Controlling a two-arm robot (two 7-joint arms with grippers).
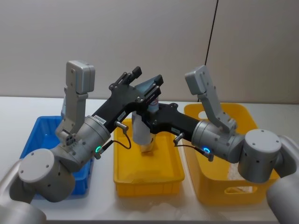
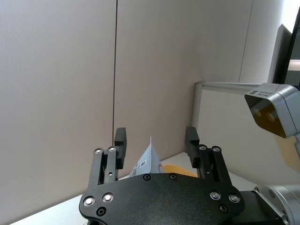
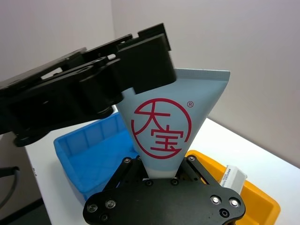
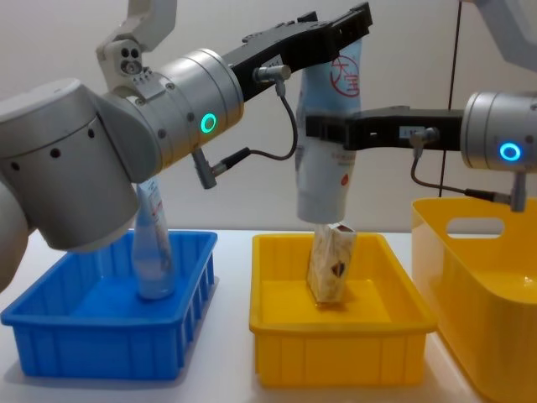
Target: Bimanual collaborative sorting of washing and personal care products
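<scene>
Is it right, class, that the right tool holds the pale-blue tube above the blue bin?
Not quite. The right tool holds the pale-blue tube above the middle yellow bin, not the blue bin, as the chest view shows.

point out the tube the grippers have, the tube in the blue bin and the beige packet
held tube [image 4: 325, 180], chest view, lower body.
tube in the blue bin [image 4: 153, 252], chest view, body above the base.
beige packet [image 4: 330, 264], chest view, front face, in the middle yellow bin.

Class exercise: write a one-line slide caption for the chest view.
Right claw holds a pale-blue tube above the middle yellow bin, left claw at its top.
</scene>
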